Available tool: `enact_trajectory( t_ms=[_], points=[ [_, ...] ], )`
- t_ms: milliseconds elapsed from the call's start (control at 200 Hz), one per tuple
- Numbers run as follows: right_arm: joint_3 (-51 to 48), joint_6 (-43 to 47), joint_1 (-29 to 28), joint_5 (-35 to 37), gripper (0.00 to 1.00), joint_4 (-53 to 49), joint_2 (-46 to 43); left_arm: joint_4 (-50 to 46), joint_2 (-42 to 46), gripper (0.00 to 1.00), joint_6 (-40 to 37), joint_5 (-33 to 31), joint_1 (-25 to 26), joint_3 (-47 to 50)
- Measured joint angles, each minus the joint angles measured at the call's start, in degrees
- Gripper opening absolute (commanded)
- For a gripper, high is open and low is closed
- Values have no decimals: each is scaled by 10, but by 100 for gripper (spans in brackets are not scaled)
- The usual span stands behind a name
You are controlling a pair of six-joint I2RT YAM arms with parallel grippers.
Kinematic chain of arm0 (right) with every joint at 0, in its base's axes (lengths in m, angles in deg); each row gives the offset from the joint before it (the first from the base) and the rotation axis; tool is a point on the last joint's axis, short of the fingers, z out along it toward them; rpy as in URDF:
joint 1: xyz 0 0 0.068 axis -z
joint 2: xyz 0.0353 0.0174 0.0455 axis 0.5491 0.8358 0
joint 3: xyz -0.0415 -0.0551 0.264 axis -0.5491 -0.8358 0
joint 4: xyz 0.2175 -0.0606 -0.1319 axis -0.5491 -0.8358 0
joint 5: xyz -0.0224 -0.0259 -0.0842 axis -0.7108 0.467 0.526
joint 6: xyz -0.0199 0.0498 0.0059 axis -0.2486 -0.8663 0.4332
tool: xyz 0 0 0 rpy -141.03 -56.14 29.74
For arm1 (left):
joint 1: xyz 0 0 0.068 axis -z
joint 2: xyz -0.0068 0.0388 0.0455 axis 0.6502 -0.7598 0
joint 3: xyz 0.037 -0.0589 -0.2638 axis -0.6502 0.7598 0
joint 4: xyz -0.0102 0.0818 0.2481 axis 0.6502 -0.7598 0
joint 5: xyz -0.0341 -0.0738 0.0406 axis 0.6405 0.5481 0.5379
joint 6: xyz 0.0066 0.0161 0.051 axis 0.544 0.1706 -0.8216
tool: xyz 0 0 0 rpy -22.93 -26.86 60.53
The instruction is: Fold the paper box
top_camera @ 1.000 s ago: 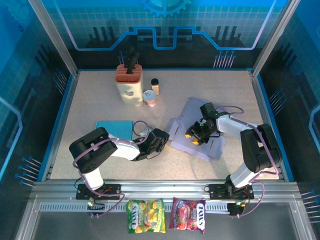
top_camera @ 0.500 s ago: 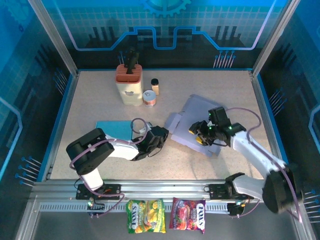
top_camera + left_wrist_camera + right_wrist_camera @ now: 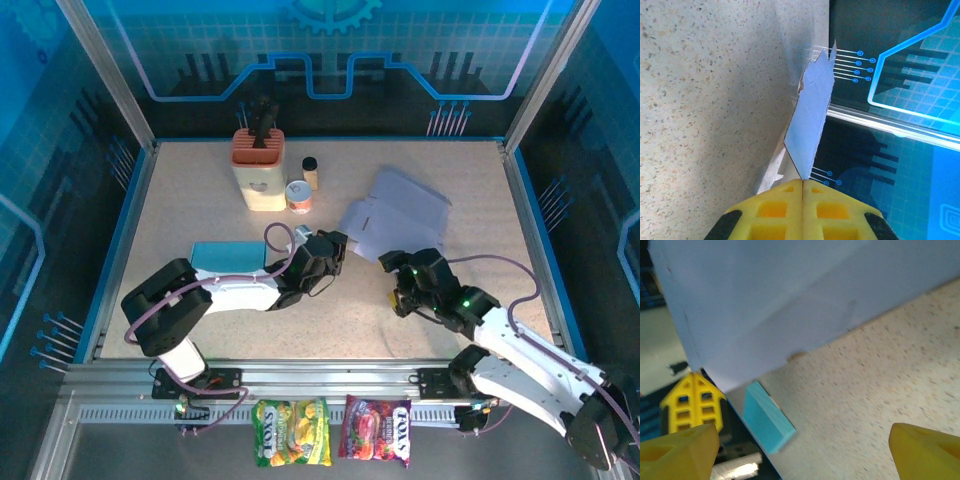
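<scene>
My left claw [image 3: 803, 184] is pressed together on an edge flap of the flattened lilac paper box [image 3: 402, 208], which is held up off the table, right of centre, while my right claw [image 3: 805, 446] hangs spread wide near it.

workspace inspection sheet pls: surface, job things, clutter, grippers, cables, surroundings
surface: speckled beige tabletop, no spills seen
job's things: flat pale lavender paper box, right of centre, not yet folded up
clutter: flat teal box; cream utensil holder with orange top; small round tin; small brown bottle; yellow-green snack bag and red snack bag on the front rail
grippers: left gripper shut, yellow fingers pinching the paper box's edge; right gripper open, off the paper box
cables: purple cables along both arms, no snag seen
surroundings: aluminium frame, blue printed panels
</scene>
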Motion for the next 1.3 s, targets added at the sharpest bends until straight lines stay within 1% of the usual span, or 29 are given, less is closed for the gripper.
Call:
enact_trajectory(
  t_ms=[190, 385, 450, 535, 635, 800, 995, 1206, 1236, 1301],
  points=[
    [-2, -29, 5, 30, 87, 70, 65, -18, 9, 0, 14, 0, 2, 0],
    [-2, -33, 35, 38, 75, 111, 82, -28, 23, 0, 28, -2, 4, 0],
    [-2, -28, 48, 38, 70, 118, 80, -31, 28, 0, 29, -4, 5, 0],
    [-2, -19, 66, 37, 58, 120, 75, -35, 33, 0, 31, -4, 5, 0],
    [-1, -10, 83, 37, 48, 122, 63, -39, 36, 0, 36, -4, 5, 0],
    [5, 3, 100, 30, 36, 117, 48, -44, 36, 0, 42, -4, 8, 0],
    [20, 14, 112, 19, 17, 113, 48, -47, 36, 0, 43, -4, 8, -1],
    [37, 28, 126, 7, 0, 108, 61, -52, 36, 0, 43, -3, 8, -6],
    [40, 30, 129, 4, 0, 108, 65, -53, 36, 7, 43, -3, 8, -6],
    [51, 34, 139, -6, 0, 105, 74, -54, 37, 27, 43, -1, 8, -6]
  ],
)
